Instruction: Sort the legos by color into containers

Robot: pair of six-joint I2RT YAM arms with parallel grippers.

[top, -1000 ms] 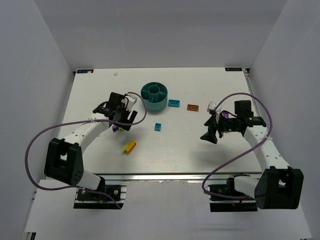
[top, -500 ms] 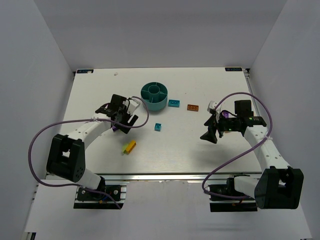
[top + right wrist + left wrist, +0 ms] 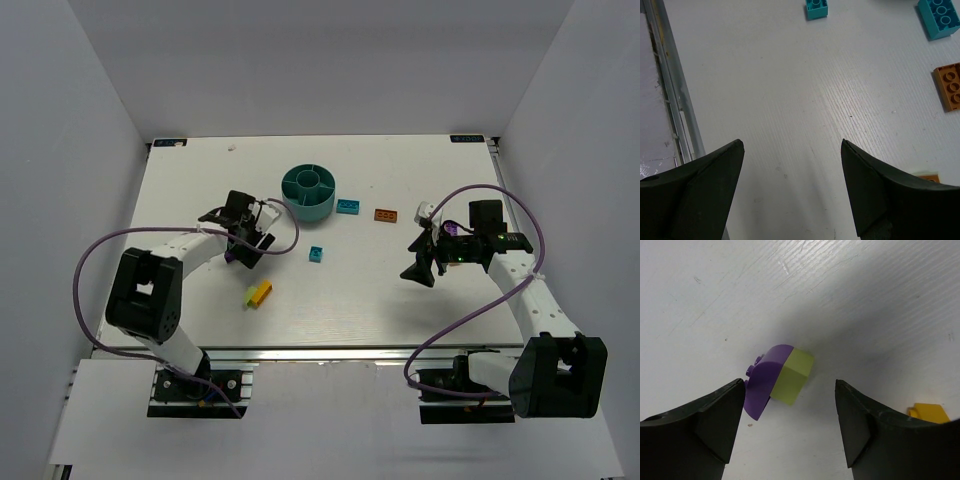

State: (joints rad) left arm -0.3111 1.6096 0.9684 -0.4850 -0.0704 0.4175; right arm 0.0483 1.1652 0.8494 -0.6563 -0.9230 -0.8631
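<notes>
Purple-and-lime lego: lying on the table inside the released, empty left claw, nearer its 9 o'clock side, long axis running 8 to 2 o'clock; right claw also released, well apart toward 3 o'clock, so left arm nearer

The left arm is reaching far and bending right — the left gripper is pointing down, jaws wide apart. The right gripper is hanging wide too.
</notes>
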